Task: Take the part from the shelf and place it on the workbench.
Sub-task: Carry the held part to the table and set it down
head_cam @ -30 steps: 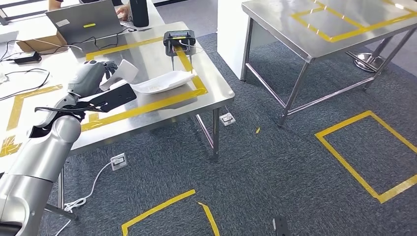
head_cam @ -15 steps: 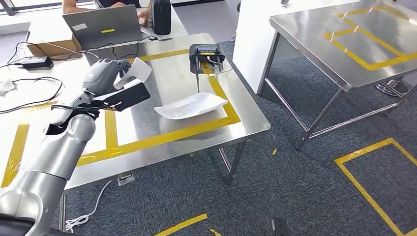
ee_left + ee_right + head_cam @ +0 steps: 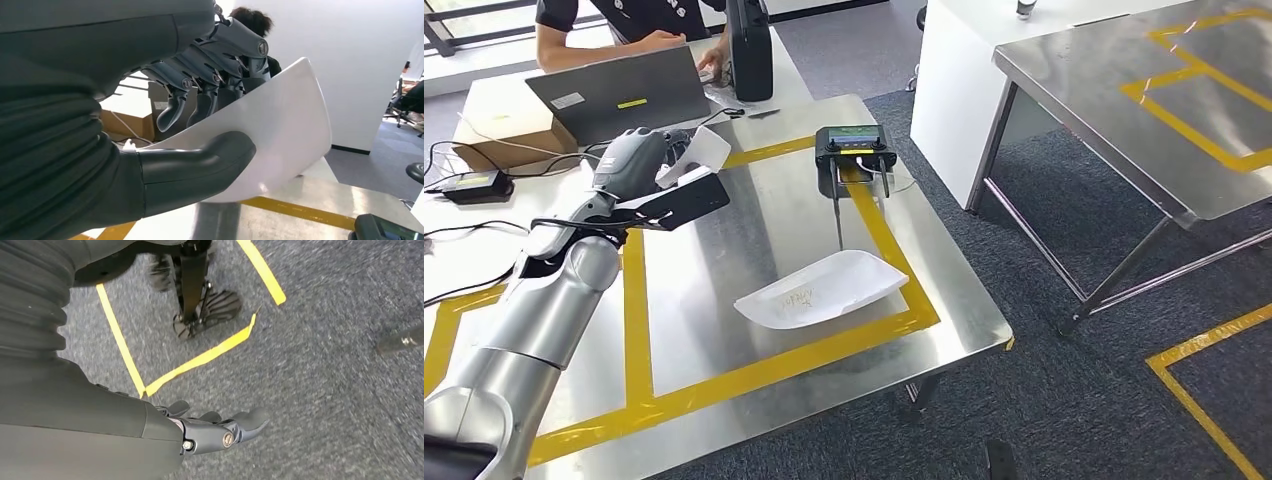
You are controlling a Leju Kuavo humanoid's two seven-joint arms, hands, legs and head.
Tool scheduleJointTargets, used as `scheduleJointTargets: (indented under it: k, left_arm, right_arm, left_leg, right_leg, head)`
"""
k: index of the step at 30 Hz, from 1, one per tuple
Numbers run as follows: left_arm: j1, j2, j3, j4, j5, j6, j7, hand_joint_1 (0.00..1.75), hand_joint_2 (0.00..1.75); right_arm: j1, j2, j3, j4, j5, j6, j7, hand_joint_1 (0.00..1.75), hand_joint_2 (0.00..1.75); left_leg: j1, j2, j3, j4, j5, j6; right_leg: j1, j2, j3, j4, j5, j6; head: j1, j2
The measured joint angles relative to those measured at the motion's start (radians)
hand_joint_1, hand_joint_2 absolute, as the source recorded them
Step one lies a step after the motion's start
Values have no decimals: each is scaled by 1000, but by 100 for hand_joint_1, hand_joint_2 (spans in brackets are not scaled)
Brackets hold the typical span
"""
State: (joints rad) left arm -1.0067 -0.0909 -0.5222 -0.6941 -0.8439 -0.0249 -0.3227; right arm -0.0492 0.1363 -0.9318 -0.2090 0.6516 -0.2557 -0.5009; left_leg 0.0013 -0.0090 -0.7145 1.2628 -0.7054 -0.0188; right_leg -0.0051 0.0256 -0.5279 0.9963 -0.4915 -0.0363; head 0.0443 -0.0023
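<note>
My left hand (image 3: 637,160) holds a white curved shell-like part (image 3: 699,150) in the air over the back left of the steel workbench (image 3: 724,250). In the left wrist view the thumb (image 3: 200,165) lies under the white part (image 3: 285,125) and the darker fingers (image 3: 200,95) curl over its rim. A second white part (image 3: 822,290) lies flat on the workbench inside the yellow tape rectangle, apart from my hand. My right hand (image 3: 215,432) hangs over grey carpet, fingers apart, with nothing in it.
A black controller (image 3: 854,147) with antennas sits on the workbench's far tape line. Behind are a laptop (image 3: 619,92), a cardboard box (image 3: 504,130), a black upright case (image 3: 749,45) and a seated person (image 3: 624,18). Another steel table (image 3: 1114,90) stands at the right.
The whole picture has shifted: the camera moved closer, and the workbench now sits lower and larger in view. My left hand still holds the white part in the same grip.
</note>
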Motion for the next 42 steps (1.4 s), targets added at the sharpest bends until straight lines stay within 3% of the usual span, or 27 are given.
scheduleJointTargets:
  k: [1,3,4,5,8,9,10,12,13,14,15,17,18,19,21,24,25,28,29,30,33,35,38,40,42]
  left_arm:
    - [0,5,0,4,-1,0,2,143,175]
    - [4,18,0,19,-5,5,7,143,175]
    - [6,23,0,27,-10,9,11,143,175]
    - [8,27,1,34,-13,17,11,143,175]
    - [-3,38,15,46,-10,65,2,143,175]
    - [-8,45,24,53,-5,89,-3,143,175]
    - [-11,52,35,63,0,112,-9,143,175]
    - [-6,71,56,92,6,150,-14,143,175]
    - [0,79,66,108,4,163,-12,143,175]
    - [9,86,75,122,-2,175,-7,143,175]
    - [16,90,82,133,-10,186,0,143,175]
    - [26,95,90,152,-28,208,22,143,175]
    - [28,96,95,162,-33,218,34,143,175]
    - [31,97,100,172,-35,225,46,143,175]
    - [38,97,111,186,-35,236,59,143,175]
    - [42,98,120,194,-36,247,64,143,175]
    - [43,99,122,197,-36,250,64,143,175]
    - [50,100,125,207,-37,253,66,143,175]
    - [53,100,126,211,-37,253,66,143,175]
    - [55,100,127,214,-37,253,67,143,175]
    - [53,100,129,216,-37,253,66,143,175]
    - [51,99,130,216,-37,253,66,143,175]
    - [51,98,130,216,-37,253,66,143,175]
    - [49,97,130,216,-37,254,66,143,175]
    - [49,97,131,217,-37,254,66,143,175]
  right_arm:
    - [2,0,0,0,0,0,0,0,175]
    - [4,0,-1,0,1,0,0,0,175]
    - [2,0,-2,0,2,0,0,0,175]
    - [0,0,-4,0,5,0,0,0,175]
    - [-8,-2,-5,0,19,1,2,0,175]
    - [-9,-2,-5,0,25,2,4,0,175]
    - [-10,-3,-5,0,30,3,5,0,175]
    - [-11,-3,-5,0,40,8,8,0,175]
    - [-11,-3,-5,0,44,11,10,0,175]
    - [-9,-3,-5,0,47,13,12,0,175]
    - [-7,-3,-5,0,49,15,13,0,175]
    - [-4,-4,-5,0,52,16,14,0,175]
    - [-4,-4,-5,0,54,16,15,0,175]
    - [-5,-5,-5,0,55,16,16,0,175]
    - [-10,-5,-6,0,57,16,15,0,175]
    - [-14,-4,-6,0,57,16,11,0,175]
    - [-15,-4,-6,0,57,16,10,0,175]
    - [-16,-4,-6,0,57,16,8,0,175]
    - [-16,-4,-6,0,57,16,8,0,175]
    - [-16,-4,-6,0,57,16,8,0,175]
    - [-17,-4,-6,0,57,16,8,0,175]
    - [-19,-5,-6,0,57,17,8,0,175]
    - [-18,-5,-6,0,57,16,7,0,175]
    - [-18,-5,-6,0,57,16,7,0,175]
    - [-19,-5,-6,0,57,17,7,0,175]
  left_leg:
    - [3,0,-10,-55,42,-3]
    - [7,3,-21,-179,244,-3]
    - [6,4,-23,-213,330,0]
    - [3,5,-25,-225,374,6]
    - [3,2,-15,-208,347,27]
    - [6,2,-7,-210,337,33]
    - [8,1,5,-214,327,37]
    - [8,2,27,-217,307,40]
    - [7,2,38,-218,296,40]
    - [7,2,50,-218,285,40]
    - [7,1,63,-217,274,39]
    - [7,-3,87,-218,257,36]
    - [6,-6,95,-219,251,32]
    - [6,-7,99,-222,249,28]
    - [5,-9,101,-229,249,18]
    - [3,-5,89,-212,227,2]
    - [3,-3,71,-171,202,-2]
    - [7,-1,-11,18,122,-10]
    - [8,-1,-23,46,119,-12]
    - [10,0,-14,32,137,-14]
    - [15,1,85,-155,216,-18]
    - [14,-3,117,-215,226,-11]
    - [12,-2,110,-216,237,14]
    - [15,1,102,-220,248,30]
    - [14,3,90,-220,258,38]
  right_leg:
    - [-3,3,25,1,-21,3]
    - [-3,8,64,14,-66,14]
    - [-3,11,75,21,-89,21]
    - [-2,12,81,26,-108,29]
    - [-6,6,96,26,-144,49]
    - [-6,-1,86,52,-157,54]
    - [-7,-8,59,101,-175,59]
    - [-8,-17,-40,242,-208,67]
    - [-9,-19,-89,292,-206,69]
    - [-8,-19,-125,309,-182,68]
    - [-8,-20,-142,285,-135,66]
    - [-5,-21,-133,161,-16,54]
    - [-1,-21,-123,107,28,46]
    - [3,-22,-116,73,52,39]
    - [8,-21,-112,56,57,28]
    - [-2,-23,-95,20,52,14]
    - [-5,-23,-89,11,52,11]
    - [-6,-22,-88,11,53,7]
    - [-6,-21,-88,12,53,7]
    - [-7,-20,-88,15,52,8]
    - [-10,-18,-92,32,47,20]
    - [-7,-16,-99,41,46,34]
    - [-8,-15,-106,43,50,52]
    - [-10,-19,-126,93,7,62]
    - [-10,-22,-172,219,-76,69]
  head:
    - [0,0]
    - [-3,0]
    - [-3,0]
    - [-3,0]
    - [-2,0]
    - [0,0]
    - [2,0]
    - [5,0]
    - [5,0]
    - [6,0]
    - [6,0]
    - [6,0]
    - [5,0]
    - [4,0]
    - [3,0]
    - [2,0]
    - [1,0]
    - [-1,0]
    - [-1,0]
    - [-1,0]
    - [-2,0]
    - [0,0]
    - [1,0]
    - [4,0]
    - [7,0]
